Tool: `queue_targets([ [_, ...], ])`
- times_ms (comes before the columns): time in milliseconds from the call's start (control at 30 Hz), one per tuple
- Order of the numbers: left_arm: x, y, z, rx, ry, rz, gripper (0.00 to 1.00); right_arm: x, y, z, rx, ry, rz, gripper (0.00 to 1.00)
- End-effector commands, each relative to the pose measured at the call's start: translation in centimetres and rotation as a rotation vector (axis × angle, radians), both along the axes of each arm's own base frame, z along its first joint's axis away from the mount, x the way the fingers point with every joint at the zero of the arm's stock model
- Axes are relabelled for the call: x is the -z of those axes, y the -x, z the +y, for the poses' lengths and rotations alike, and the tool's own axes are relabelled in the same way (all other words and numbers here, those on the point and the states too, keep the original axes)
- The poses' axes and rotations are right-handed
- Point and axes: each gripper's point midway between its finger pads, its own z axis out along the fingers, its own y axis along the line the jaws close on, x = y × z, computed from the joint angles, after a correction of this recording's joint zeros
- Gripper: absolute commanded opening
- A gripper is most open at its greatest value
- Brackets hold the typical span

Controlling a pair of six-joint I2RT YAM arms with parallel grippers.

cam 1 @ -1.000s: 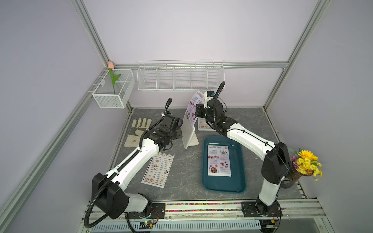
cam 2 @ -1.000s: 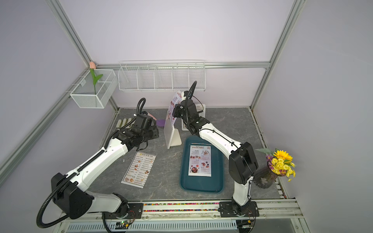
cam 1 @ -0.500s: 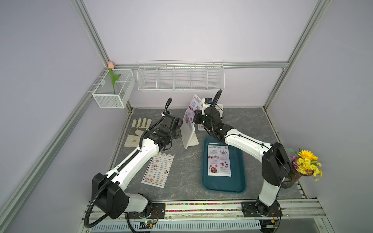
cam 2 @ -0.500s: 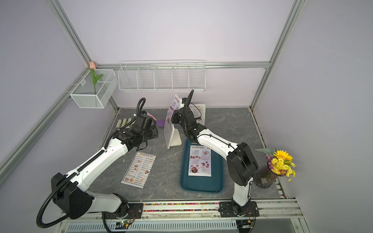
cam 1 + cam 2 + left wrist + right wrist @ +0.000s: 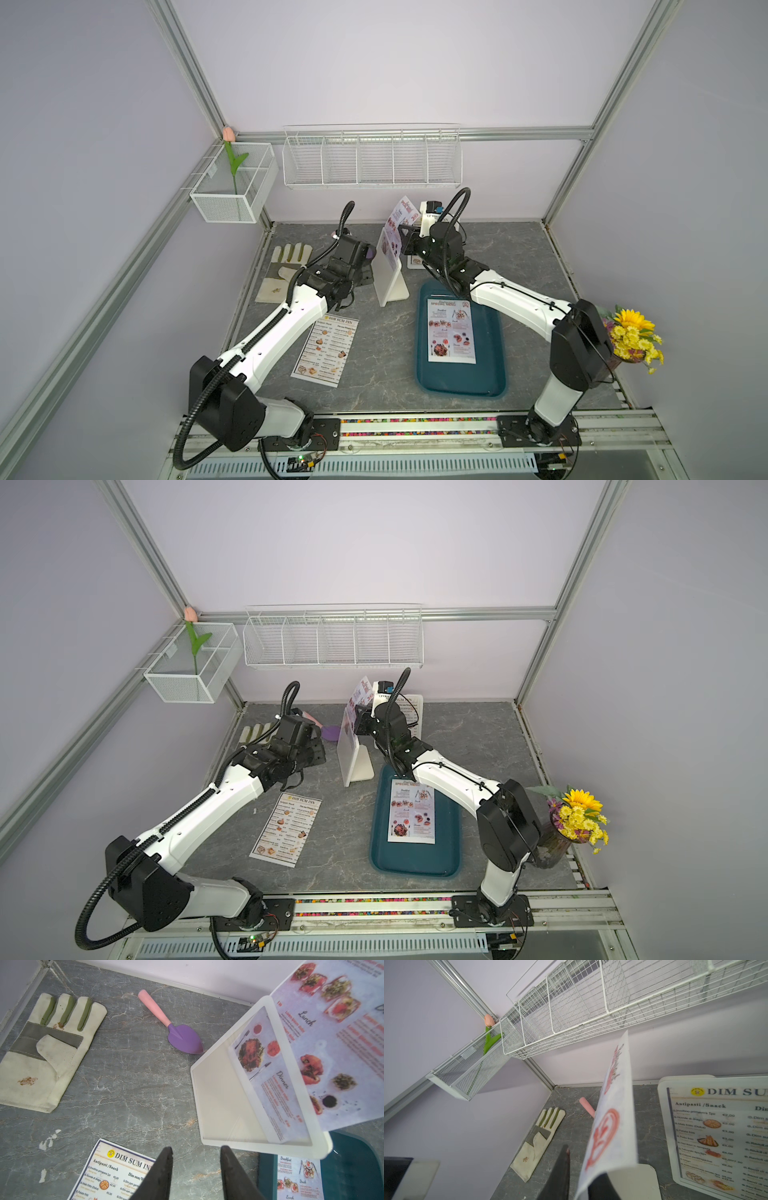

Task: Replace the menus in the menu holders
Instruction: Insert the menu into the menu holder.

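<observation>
R gripper (image 5: 580, 1169) jaws slightly apart round curled SPECIAL MENU sheet (image 5: 610, 1126), btm half in white holder (image 5: 392, 289).

loose menu (image 5: 325, 351): "DIM SUM INN" | tray menu (image 5: 451, 330): "SPECIAL MENU" | upright menu (image 5: 332, 1043): "Lunch"

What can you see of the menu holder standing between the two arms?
The menu holder looks like white plastic with rounded corners and a clear face panel. It stands on its flat foot on the grey table, with the panel steeply sloped, close to a far corner of the teal tray. A SPECIAL MENU sheet sits partly in its slot, and its upper part sticks out above and curls.
</observation>
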Motion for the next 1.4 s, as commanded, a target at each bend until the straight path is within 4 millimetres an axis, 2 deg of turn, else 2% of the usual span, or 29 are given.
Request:
queue_targets([
  [0, -1.0, -0.3, 0.1, -0.010, 0.003, -0.028, 0.41, -0.5, 1.5, 0.6, -0.043, -0.017, 0.020, 0.16],
  [300, -1.3, -0.2, -0.1, -0.003, 0.022, -0.034, 0.41, 1.1, 3.7, 0.7, -0.075, 0.026, 0.074, 0.14],
  [500, -1.3, -0.1, -0.1, -0.005, 0.027, -0.035, 0.41, 1.9, 5.4, 0.8, -0.126, 0.042, 0.119, 0.19],
  [667, -1.4, 0.0, -0.3, 0.000, 0.037, -0.037, 0.41, 1.0, 3.9, -0.1, -0.119, 0.085, 0.101, 0.34],
  [867, -1.6, 0.0, 0.0, -0.006, 0.030, -0.043, 0.41, -0.4, 2.1, -1.7, -0.119, 0.086, 0.093, 0.37],
  [1000, -1.5, -0.1, -0.1, -0.006, 0.029, -0.040, 0.41, -1.0, 1.4, -2.4, -0.119, 0.084, 0.096, 0.27],
  [1133, -1.3, -0.3, -0.4, -0.002, 0.034, -0.034, 0.41, -0.4, 1.3, -1.7, -0.158, 0.094, 0.124, 0.14],
  [1367, -1.1, -0.3, -0.6, 0.000, 0.038, -0.026, 0.40, 1.6, 2.0, -0.1, -0.183, 0.114, 0.162, 0.12],
])
